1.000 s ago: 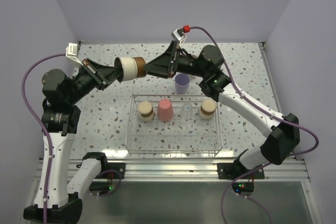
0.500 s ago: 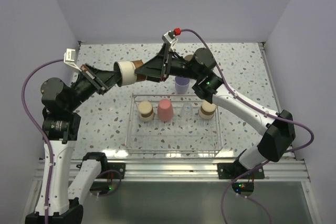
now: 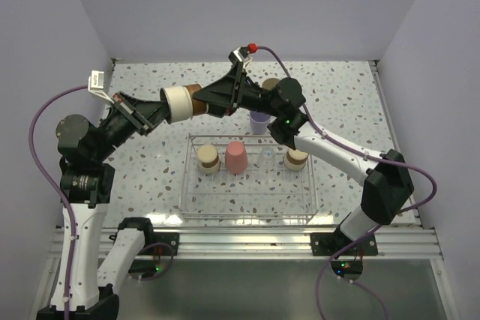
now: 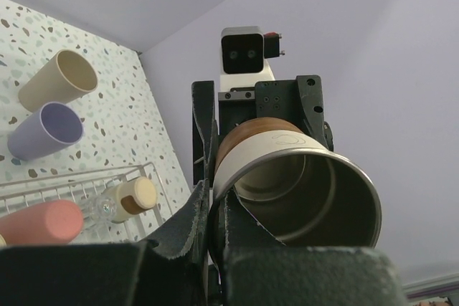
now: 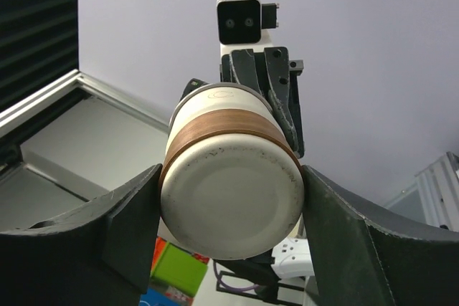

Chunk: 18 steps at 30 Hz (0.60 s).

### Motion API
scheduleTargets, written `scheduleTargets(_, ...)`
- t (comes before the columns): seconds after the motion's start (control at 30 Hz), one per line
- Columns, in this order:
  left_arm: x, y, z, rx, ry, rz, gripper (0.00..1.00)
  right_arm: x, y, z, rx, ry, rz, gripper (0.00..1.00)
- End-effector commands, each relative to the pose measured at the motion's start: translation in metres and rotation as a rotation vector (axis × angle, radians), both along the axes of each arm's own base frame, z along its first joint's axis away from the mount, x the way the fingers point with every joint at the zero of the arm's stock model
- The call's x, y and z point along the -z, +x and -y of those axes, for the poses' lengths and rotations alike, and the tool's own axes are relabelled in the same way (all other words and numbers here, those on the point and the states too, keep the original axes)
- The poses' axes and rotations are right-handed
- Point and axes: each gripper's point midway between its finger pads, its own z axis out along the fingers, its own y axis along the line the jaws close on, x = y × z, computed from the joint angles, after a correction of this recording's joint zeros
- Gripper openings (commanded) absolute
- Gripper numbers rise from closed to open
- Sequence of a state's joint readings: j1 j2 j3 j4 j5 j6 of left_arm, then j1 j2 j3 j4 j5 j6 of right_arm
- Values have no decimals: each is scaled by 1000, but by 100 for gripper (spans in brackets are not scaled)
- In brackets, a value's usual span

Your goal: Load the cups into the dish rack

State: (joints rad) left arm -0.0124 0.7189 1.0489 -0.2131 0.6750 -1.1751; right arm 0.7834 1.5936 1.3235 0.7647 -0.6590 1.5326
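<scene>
A steel cup with a tan base [image 3: 182,101] hangs on its side in the air behind the dish rack [image 3: 251,204]. My left gripper [image 3: 156,110] pinches its rim [image 4: 297,177], one finger inside and one outside. My right gripper [image 3: 201,100] closes on its base [image 5: 231,209] from the other end, with fingers [image 5: 129,220] touching both sides. In the rack stand two steel cups [image 3: 208,160] [image 3: 297,158], a pink cup [image 3: 236,157] and a clear cup [image 3: 268,157]. A lavender cup [image 3: 259,120] and a beige cup [image 3: 270,84] stand behind the rack.
The walls close the table at the back and on both sides. In the left wrist view the beige cup [image 4: 61,79], the lavender cup [image 4: 46,130] and a rack corner [image 4: 72,180] show at the left.
My right gripper has moved left onto the base of the steel cup that my left gripper holds out. Both arms have shifted slightly left.
</scene>
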Motion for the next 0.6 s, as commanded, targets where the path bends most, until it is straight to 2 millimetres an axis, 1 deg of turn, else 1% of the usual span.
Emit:
scheduleTargets(0.0,9,4,0,4,8,-27,0,-42,-18,16,-34,169,50,54)
scheduleTargets(0.1,13,6,-1,-2,22,-36,0,-40,-18,14,-33,154,54,42)
scheduleTargets(0.13,15,5,-1,-3,31,-43,0,-37,-19,12,-34,138,59,34)
scheduleTargets(0.2,15,7,-2,-12,40,-45,0,-37,-20,13,-31,128,67,24)
scheduleTargets(0.23,19,7,-3,-16,52,-57,0,-34,-20,11,-28,114,69,19)
scheduleTargets(0.27,18,8,-4,-22,60,-58,0,-32,-19,10,-24,103,69,8)
scheduleTargets(0.3,20,10,-5,-28,71,-69,0,-32,-20,11,-21,98,75,3)
scheduleTargets(0.33,23,11,-8,-47,95,-83,7,-29,-19,11,-11,81,77,0)
scheduleTargets(0.43,31,15,-14,-85,161,-124,25,-24,-19,11,8,44,89,0)
scheduleTargets(0.47,32,17,-16,-96,176,-132,41,-24,-18,11,14,38,95,0)
scheduleTargets(0.5,35,19,-17,-99,190,-145,48,-24,-19,12,18,32,99,0)
scheduleTargets(0.53,36,18,-19,-107,213,-149,60,-23,-17,13,29,20,104,0)
scheduleTargets(0.57,36,18,-20,-114,222,-153,64,-24,-15,14,36,16,104,0)
